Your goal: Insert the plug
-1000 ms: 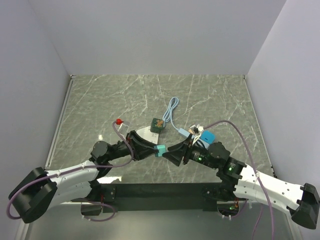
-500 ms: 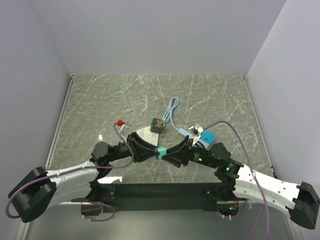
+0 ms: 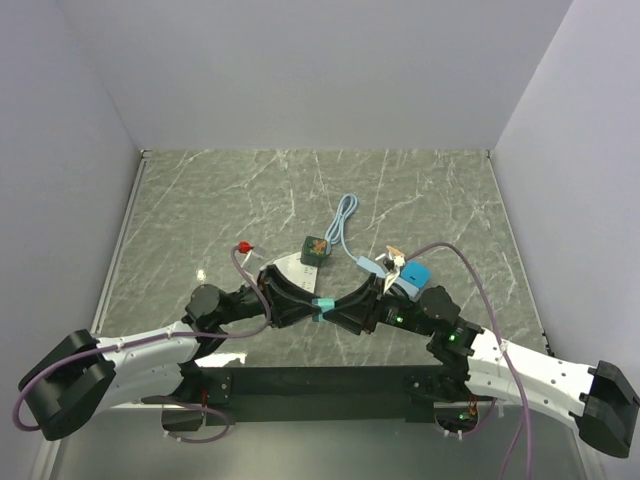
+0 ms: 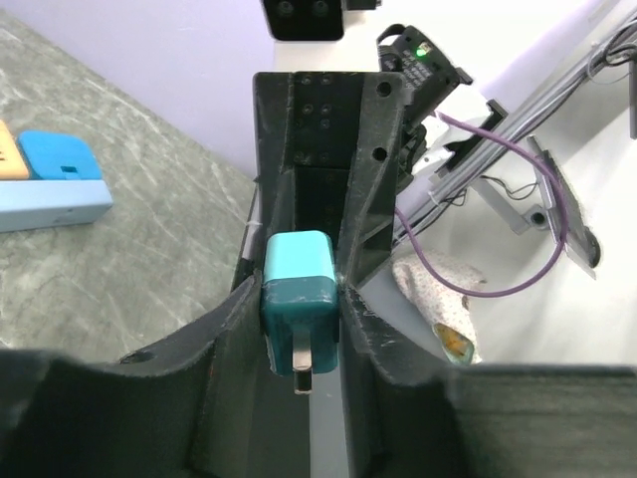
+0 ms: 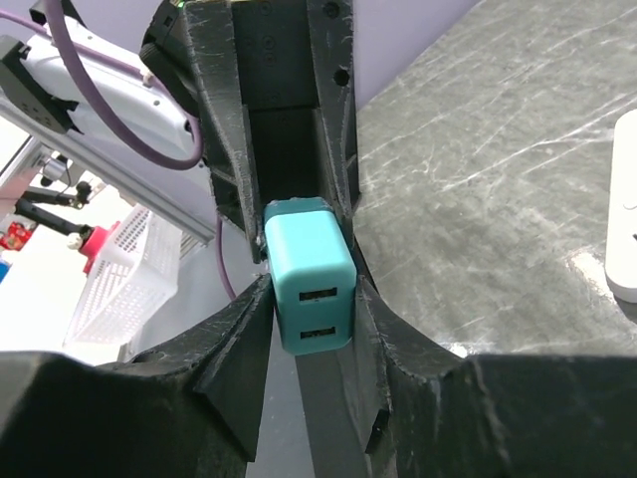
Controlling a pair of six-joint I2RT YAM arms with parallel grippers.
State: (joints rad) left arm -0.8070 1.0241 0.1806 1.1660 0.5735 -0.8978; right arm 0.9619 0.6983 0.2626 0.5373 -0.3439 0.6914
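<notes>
- L side first: left gripper [image 4: 299, 344] pinched narrow on the teal plastic charger cube [image 4: 297, 269], fingers flat against both its sides.
- right gripper [image 5: 315, 329] comes in from the opposite end, also closed narrow on the same cube. Two-handed hold, in the air over the mid near edge of the desk.
- Orientation: flat metal prongs [image 4: 304, 368] point back twd the left wrist; the two USB ports [image 5: 318, 297] face the right wrist.
- Looks like a hand-over. Judgement: prongs point away from the R palm, so R is the better carrier. L should open first and back straight off; no twisting, or the cube skews in the R pads.
- Cube is smooth, hard, rounded-edge plastic, prob. slippery, so keep the R squeeze centred on the flat faces.
- Target, I reckon: white plastic power strip [image 3: 288, 266], lying just beyond the L arm twd desk centre, partly hidden. Socket face not readable from here.
- Grey marble-look desk [image 3: 420, 190] is flat and a bit glossy, so the strip may slide under a push; press square, straight down.
- Farther back: small green cube [image 3: 315, 246] and looped light-blue cable [image 3: 345, 220]. Keep clear of both.
</notes>
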